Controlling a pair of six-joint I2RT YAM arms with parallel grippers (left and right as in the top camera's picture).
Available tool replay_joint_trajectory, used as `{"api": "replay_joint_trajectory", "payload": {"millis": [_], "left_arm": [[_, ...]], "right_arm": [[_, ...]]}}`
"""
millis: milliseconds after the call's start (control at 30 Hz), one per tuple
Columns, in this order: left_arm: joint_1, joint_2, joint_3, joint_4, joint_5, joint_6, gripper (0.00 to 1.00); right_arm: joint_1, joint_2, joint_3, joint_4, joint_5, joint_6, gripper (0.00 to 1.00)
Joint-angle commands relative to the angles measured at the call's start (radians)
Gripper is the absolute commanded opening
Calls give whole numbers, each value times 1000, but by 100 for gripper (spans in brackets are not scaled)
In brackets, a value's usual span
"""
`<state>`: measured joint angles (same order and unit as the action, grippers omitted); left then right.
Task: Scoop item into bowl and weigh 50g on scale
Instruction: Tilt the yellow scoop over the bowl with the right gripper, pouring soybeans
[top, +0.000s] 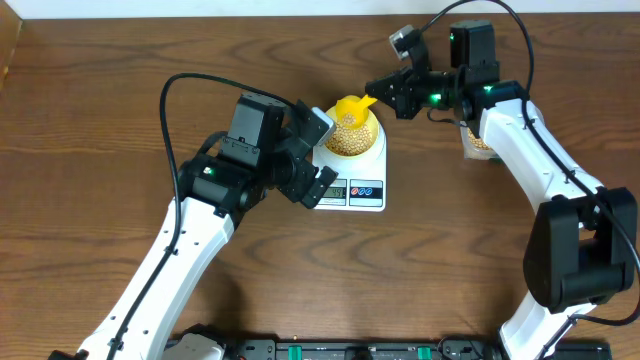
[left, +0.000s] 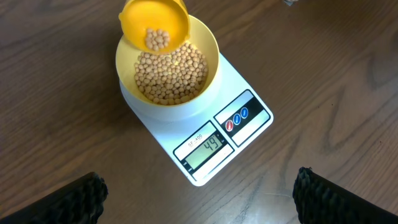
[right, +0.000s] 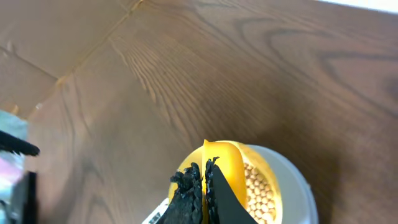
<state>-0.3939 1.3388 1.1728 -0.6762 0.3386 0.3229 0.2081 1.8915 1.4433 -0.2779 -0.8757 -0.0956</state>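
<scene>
Tub (top: 478, 142) was largely hidden behind the right arm. Scoop (right: 227, 168) handle was hidden by the right jaws. Scale (top: 366, 201) readout was illegible overhead.

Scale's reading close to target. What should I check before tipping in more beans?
1. Target weight: display on the scale reads 49, short of 50. Not ok.
2. Bowl sits fully on the scale. Ok.
3. Scoop is over the bowl, tilted, with a few beans inside. Ok.
4. Right claw is shut on the scoop. Ok.
5. Left claw is open and its fingers are apart from the scale. Ok.
6. Whether the scoop's few beans make up the shortfall: cannot tell, so pour slowly.
</scene>
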Motion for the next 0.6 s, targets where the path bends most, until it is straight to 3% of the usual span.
{"api": "replay_joint_trajectory", "payload": {"millis": [0, 567], "left_arm": [[3, 7, -7, -1, 10, 17, 97], [3, 7, -7, -1, 10, 17, 98]], "right_arm": [[-5, 6, -6, 18, -21, -116, 1], [21, 6, -6, -8, -21, -142, 1]]}}
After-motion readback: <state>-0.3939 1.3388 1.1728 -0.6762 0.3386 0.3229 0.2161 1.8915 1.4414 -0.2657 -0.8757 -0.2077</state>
